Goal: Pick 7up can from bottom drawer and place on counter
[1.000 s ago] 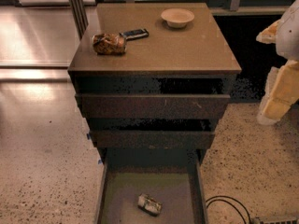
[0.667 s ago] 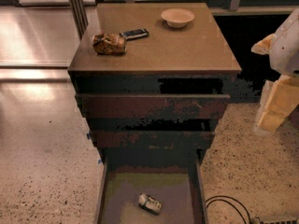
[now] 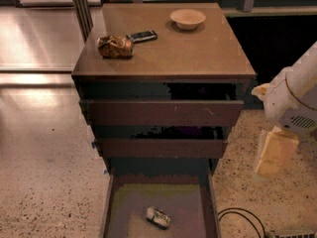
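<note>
The 7up can (image 3: 158,217) lies on its side on the greyish-green floor of the open bottom drawer (image 3: 130,207), near the front middle. The counter (image 3: 183,48) is the brown cabinet top above it. My gripper (image 3: 271,163) hangs from the white arm at the right, beside the cabinet at about the height of the middle drawer. It is to the right of the can, well above it and not touching it. A cream-coloured finger (image 3: 274,152) points down.
On the counter stand a shiny brown-gold snack bag (image 3: 115,46), a flat black phone-like bar (image 3: 143,35) and a small pale bowl (image 3: 187,18). The two upper drawers (image 3: 161,113) are slightly pulled out. A black cable (image 3: 241,218) lies on the speckled floor right of the drawer.
My arm and gripper have moved down and a little to the left, closer to the cabinet's right side. The can and the things on the counter have not moved.
</note>
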